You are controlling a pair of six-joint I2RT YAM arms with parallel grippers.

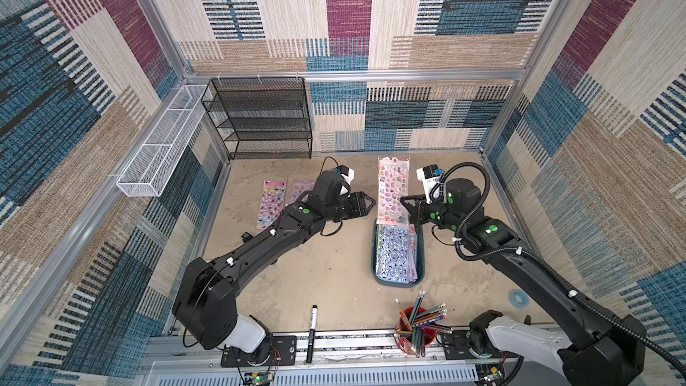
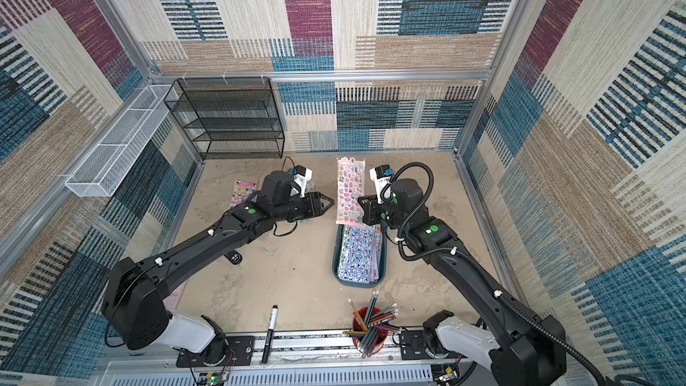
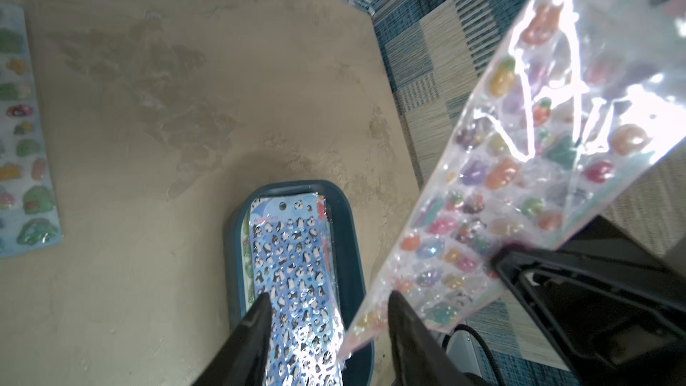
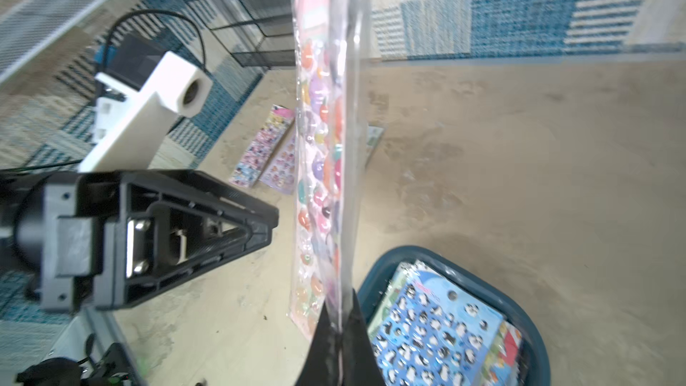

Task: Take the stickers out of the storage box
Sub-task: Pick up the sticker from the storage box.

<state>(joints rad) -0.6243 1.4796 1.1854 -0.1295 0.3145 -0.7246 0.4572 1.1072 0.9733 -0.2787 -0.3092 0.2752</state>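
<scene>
My right gripper (image 4: 339, 302) is shut on the right edge of a pink sheet of stickers (image 1: 392, 191), near its lower end, which stands upright over the far end of the storage box (image 1: 375, 265). In the teal box lie more stickers, a blue penguin sheet (image 3: 293, 254) on top. From the left, my left gripper (image 3: 330, 295) faces the held sheet (image 3: 519, 180) with its fingers open; the sheet's lower corner hangs just inside the gap by one finger. Two pink sheets (image 1: 273, 198) (image 1: 300, 189) lie on the table behind the left arm, and a blue sheet (image 3: 22, 142) shows in the left wrist view.
A black mesh rack (image 1: 260, 116) stands at the back left, with a white wire basket (image 1: 159, 146) on the left wall. Near the front edge stand a red cup of pencils (image 1: 415, 324) and a black marker (image 1: 312, 332). A blue tape roll (image 1: 518, 298) lies at the right.
</scene>
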